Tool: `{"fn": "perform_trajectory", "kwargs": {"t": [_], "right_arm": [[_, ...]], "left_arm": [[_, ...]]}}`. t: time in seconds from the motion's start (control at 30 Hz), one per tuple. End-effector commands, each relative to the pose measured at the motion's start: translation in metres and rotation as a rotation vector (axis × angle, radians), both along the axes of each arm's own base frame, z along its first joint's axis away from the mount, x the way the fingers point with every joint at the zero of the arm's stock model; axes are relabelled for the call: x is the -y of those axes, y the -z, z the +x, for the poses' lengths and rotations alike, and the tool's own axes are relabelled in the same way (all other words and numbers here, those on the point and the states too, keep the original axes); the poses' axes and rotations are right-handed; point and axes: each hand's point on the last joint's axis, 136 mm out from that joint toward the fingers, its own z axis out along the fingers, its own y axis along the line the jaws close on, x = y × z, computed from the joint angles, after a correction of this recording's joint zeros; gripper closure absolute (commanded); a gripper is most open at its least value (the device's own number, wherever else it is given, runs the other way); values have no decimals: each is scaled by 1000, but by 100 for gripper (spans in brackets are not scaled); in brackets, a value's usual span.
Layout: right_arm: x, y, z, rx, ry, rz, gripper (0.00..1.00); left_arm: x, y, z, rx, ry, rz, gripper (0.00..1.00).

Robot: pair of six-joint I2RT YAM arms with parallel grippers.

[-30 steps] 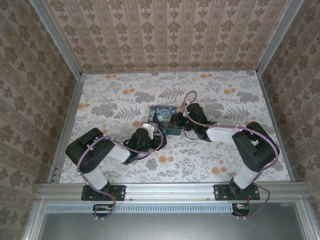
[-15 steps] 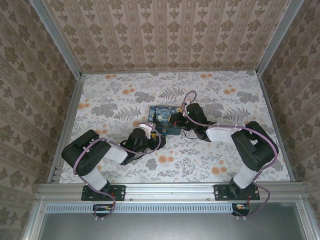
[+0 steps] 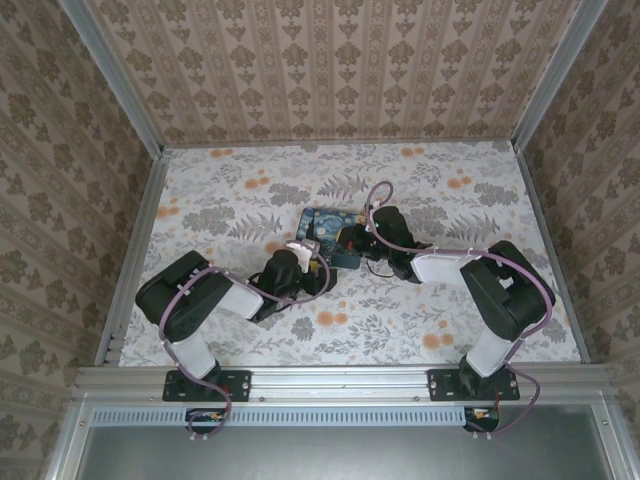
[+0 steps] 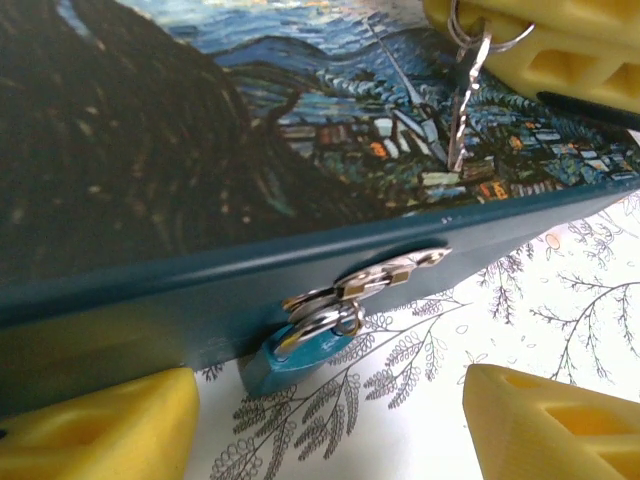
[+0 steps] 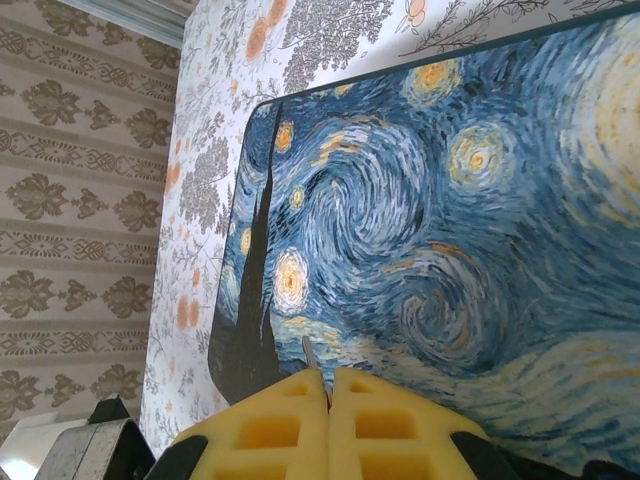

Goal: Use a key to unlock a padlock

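The left claw (image 4: 330,425) is spread, released, either side of the padlock (image 4: 300,350), which is hung from the hasp (image 4: 400,272) on the box's (image 4: 150,180) side edge, mid-worktop (image 4: 560,300). The key (image 4: 462,110) is pinched in the clenched right claw (image 5: 328,385). Both are judged light, stiff and slippery, so the padlock's body is best gripped.

A small bluish padlock (image 4: 300,352) hangs tilted from the painted box (image 4: 150,290) by its hasp (image 4: 395,272), the slim silver key (image 4: 460,115) dangling at its one o'clock.

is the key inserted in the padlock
No, the key hangs from the right tool above the box lid, well apart from the padlock.
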Motion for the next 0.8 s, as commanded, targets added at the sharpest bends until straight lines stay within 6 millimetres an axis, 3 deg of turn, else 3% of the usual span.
{"fn": "perform_trajectory", "kwargs": {"t": [0.0, 0.43, 0.77], "right_arm": [[5, 30, -9, -71, -3, -51, 100], [3, 37, -8, -84, -6, -41, 100], [2, 38, -7, -88, -7, -41, 100]], "left_arm": [[7, 15, -1, -40, 40, 21, 28], [28, 14, -5, -56, 100, -16, 28], [35, -4, -5, -90, 95, -189, 29]]}}
